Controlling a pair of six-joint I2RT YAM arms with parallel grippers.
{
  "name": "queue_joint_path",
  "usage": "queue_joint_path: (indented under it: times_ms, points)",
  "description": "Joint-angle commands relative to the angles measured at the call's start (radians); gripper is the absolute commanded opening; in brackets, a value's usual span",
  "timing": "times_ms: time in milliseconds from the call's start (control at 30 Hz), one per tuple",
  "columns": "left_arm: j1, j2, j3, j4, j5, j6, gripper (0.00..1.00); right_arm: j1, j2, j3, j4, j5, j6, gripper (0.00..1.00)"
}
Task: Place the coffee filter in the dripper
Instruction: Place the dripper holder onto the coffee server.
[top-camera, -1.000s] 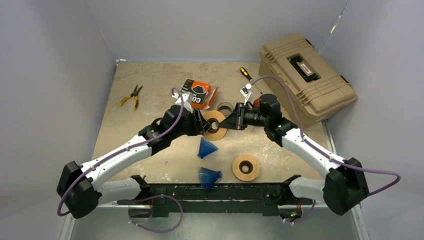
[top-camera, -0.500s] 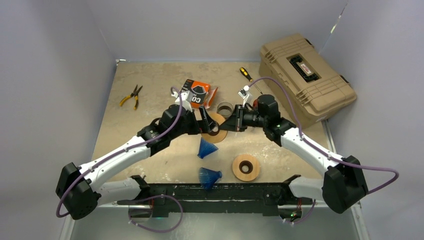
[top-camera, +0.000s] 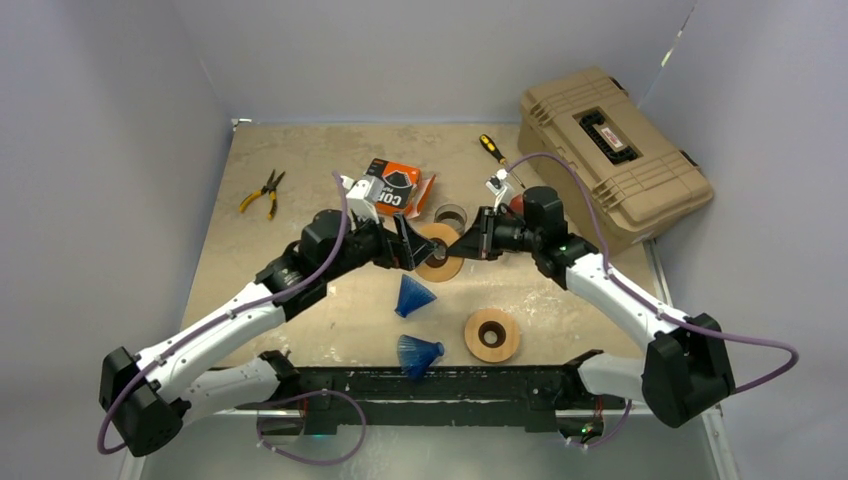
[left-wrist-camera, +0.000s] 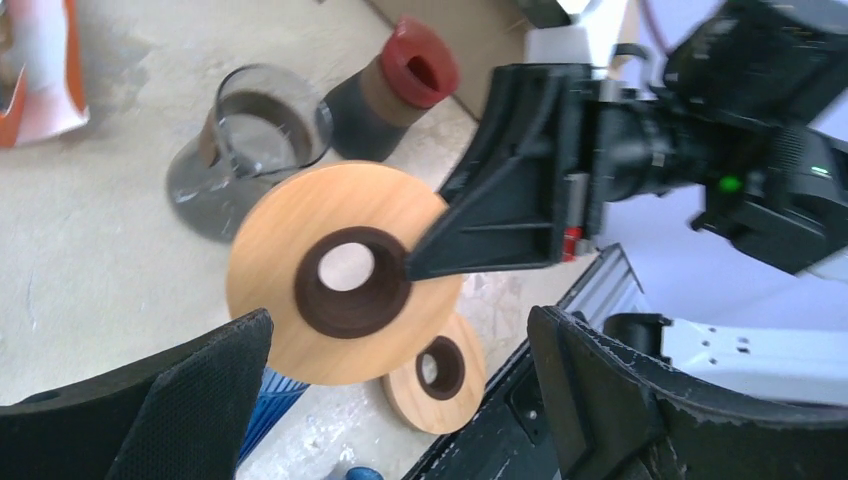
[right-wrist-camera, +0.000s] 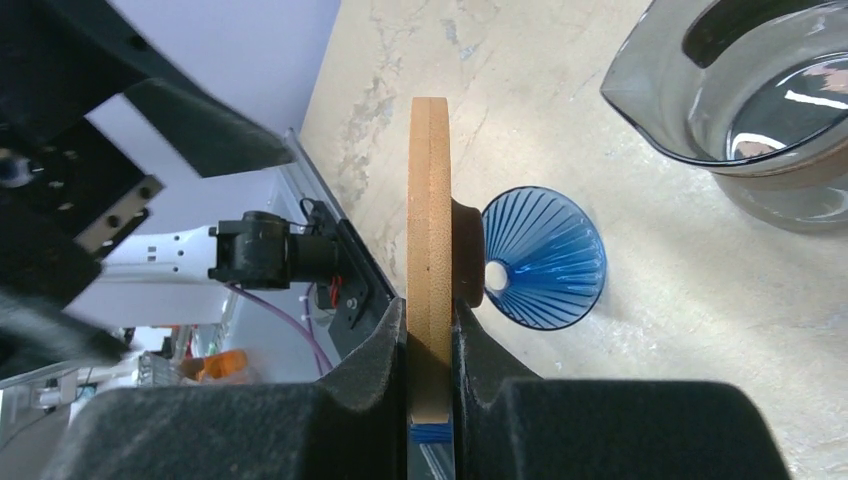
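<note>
Dripper (top-camera: 415, 297): on the table (top-camera: 300, 170) near us, unfilled.
Right gripper (right-wrist-camera: 430, 330): clamped on the disc (right-wrist-camera: 428, 200) by its edge.
Left gripper (left-wrist-camera: 400, 350): wide open, flanking the disc, apart from it.
Risk: we judge that thin edge grip could let the disc slip.
Views: right wrist shows the pinch; top places the filter pack (top-camera: 395, 187) farthest back.

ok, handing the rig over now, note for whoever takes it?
Left gripper: open, empty.
Right gripper: shut on the wooden disc, held on edge off the table.
Two blue drippers and a second wooden disc lie on it.
Orange pack, probably filters, sits at the back by the glass carafe.
Done: no filter in any dripper.
Left: fetch a filter, seat it in a dripper.
</note>
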Motion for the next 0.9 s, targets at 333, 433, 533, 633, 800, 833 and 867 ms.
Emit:
queue_joint_path:
  times_ms: [333, 433, 533, 633, 800, 833, 867]
  points:
    - [0.004, -0.116, 0.010, 0.231, 0.240, 0.065, 0.99, -0.060, -0.048, 0.059, -0.011, -0.048, -0.045, 0.00]
    - [0.006, -0.110, 0.046, 0.171, 0.188, 0.037, 0.99, -0.065, -0.053, 0.069, -0.012, -0.032, -0.047, 0.00]
    - [0.014, -0.085, 0.111, 0.103, 0.184, -0.021, 0.99, -0.067, -0.059, 0.080, -0.043, -0.022, -0.055, 0.00]
    - [0.020, -0.049, 0.179, 0.011, 0.161, -0.133, 0.99, -0.067, -0.065, 0.078, -0.044, -0.014, -0.054, 0.00]
    - [0.028, -0.001, 0.216, -0.033, 0.187, -0.284, 0.99, -0.066, -0.071, 0.071, -0.046, -0.020, -0.056, 0.00]
    - [0.029, 0.000, 0.215, -0.031, 0.191, -0.292, 0.99, -0.066, -0.072, 0.073, -0.047, -0.019, -0.055, 0.00]
    - [0.030, -0.002, 0.213, -0.033, 0.191, -0.294, 0.99, -0.066, -0.074, 0.074, -0.048, -0.017, -0.056, 0.00]
